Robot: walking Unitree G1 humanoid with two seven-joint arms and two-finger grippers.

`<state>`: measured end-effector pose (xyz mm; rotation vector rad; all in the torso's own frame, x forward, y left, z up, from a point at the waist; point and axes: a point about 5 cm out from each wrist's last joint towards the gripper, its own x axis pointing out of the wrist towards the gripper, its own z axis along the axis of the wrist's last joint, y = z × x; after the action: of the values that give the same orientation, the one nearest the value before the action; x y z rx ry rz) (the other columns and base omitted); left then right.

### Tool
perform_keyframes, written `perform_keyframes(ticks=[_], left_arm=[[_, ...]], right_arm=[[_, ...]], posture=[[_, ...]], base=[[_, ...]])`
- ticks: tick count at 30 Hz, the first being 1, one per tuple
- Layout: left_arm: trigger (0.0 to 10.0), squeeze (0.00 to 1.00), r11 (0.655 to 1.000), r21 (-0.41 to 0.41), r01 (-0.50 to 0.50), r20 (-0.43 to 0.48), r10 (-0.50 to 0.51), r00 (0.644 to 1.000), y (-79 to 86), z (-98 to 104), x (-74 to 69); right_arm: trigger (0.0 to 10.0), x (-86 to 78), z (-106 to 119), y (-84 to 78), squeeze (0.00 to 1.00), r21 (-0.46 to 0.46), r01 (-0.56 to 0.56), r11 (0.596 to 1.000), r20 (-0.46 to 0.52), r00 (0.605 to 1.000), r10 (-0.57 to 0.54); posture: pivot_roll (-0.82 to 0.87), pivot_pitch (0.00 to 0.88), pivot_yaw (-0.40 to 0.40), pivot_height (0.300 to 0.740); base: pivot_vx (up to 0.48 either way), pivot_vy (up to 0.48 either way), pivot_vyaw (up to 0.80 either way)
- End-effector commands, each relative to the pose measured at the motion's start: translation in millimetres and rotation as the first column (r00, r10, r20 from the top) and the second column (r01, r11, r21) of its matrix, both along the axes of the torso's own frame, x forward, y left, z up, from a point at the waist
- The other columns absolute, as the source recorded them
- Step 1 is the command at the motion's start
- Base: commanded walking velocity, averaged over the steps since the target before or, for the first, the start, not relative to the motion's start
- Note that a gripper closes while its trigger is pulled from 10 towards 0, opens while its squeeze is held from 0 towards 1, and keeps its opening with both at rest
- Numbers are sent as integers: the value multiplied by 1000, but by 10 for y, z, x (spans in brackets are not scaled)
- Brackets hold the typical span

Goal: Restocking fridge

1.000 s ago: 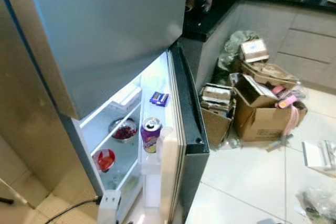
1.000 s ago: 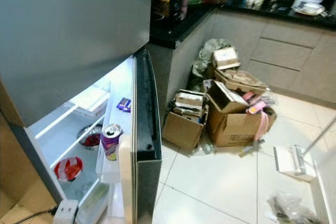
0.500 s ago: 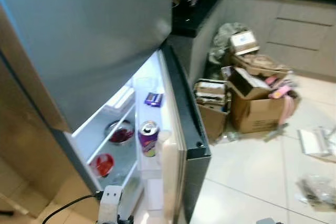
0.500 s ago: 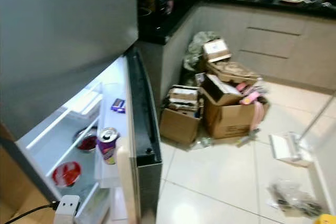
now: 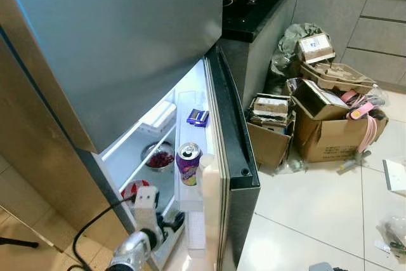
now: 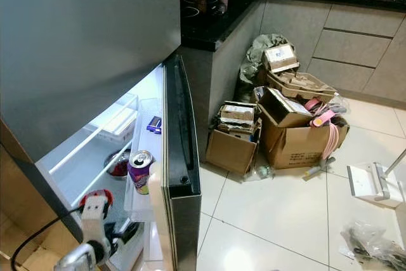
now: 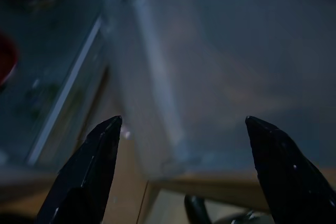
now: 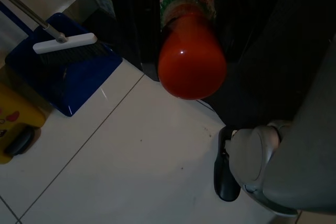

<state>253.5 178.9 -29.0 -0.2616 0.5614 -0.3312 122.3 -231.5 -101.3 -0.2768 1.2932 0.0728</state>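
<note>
Red sauce bottle (image 8: 191, 51) hanging base-down, right gripper, long axis vertical

Bright fridge, dark wrist pictures

A white light glows inside the open fridge (image 5: 166, 134) and makes the shelves shine. The floor (image 6: 285, 207) is bright and sharp. The left wrist picture is dim, gray and blurry. The right wrist picture is dark, with a small shiny spot on the red bottle (image 8: 191, 64).
</note>
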Motion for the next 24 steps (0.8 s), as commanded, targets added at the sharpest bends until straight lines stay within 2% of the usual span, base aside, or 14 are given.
perform_keyframes(ticks=[1,5,12,13,15,17,18,19,21,22,23,24], left_arm=[[10000,0,1000,-17,14,18,-14,1000,-43,20,20],[10000,0,999,-27,45,71,-43,997,-108,105,115],[10000,0,981,-59,184,194,-169,966,-353,312,302],[10000,0,964,-64,256,234,-235,944,-474,377,342],[10000,0,910,-86,405,314,-361,878,-723,505,385],[10000,0,910,-86,405,314,-361,878,-723,505,385],[10000,0,875,-92,475,357,-416,837,-852,577,400],[10000,0,875,-92,475,357,-416,837,-852,577,400],[10000,0,780,-108,616,449,-515,730,-1124,743,407],[10000,0,780,-108,616,449,-515,730,-1124,743,407],[10000,0,717,-99,690,488,-569,662,-1262,818,385],[10000,0,673,-91,734,512,-601,614,-1346,865,365]], right_arm=[[10000,10,5,-6,0,0,7,1000,7,1000,-7],[10000,4,4,-10,0,0,7,1000,6,1000,-7],[10000,-24,0,-29,0,-2,6,1000,1,1000,-6],[10000,-30,0,-35,0,-3,6,1000,0,1000,-6],[10000,-37,0,-44,0,-4,6,1000,0,1000,-6],[10000,-37,0,-44,0,-4,6,1000,0,1000,-6],[10000,-39,0,-47,0,-4,6,1000,-1,1000,-6],[10000,-39,0,-47,0,-4,6,1000,-1,1000,-6],[10000,-40,1,-50,0,-4,5,1000,-1,1000,-5],[10000,-40,1,-50,0,-4,5,1000,-1,1000,-5],[10000,-40,0,-49,0,-4,6,1000,-1,1000,-6],[10000,-40,0,-46,0,-3,6,1000,-1,1000,-6]], posture=[[-37,0,-18,740],[-36,0,-20,740],[-36,0,-23,740],[-36,0,-23,740],[-37,0,-23,740],[-37,0,-23,740],[-35,0,-24,740],[-35,0,-24,740],[-37,0,-21,740],[-37,0,-21,740],[-38,0,-20,740],[-39,0,-20,740]], base=[[0,0,0],[0,0,0],[0,0,0],[0,0,0],[0,0,0],[0,0,0],[0,0,0],[0,0,0],[0,0,0],[0,0,0],[0,0,0],[0,0,0]])
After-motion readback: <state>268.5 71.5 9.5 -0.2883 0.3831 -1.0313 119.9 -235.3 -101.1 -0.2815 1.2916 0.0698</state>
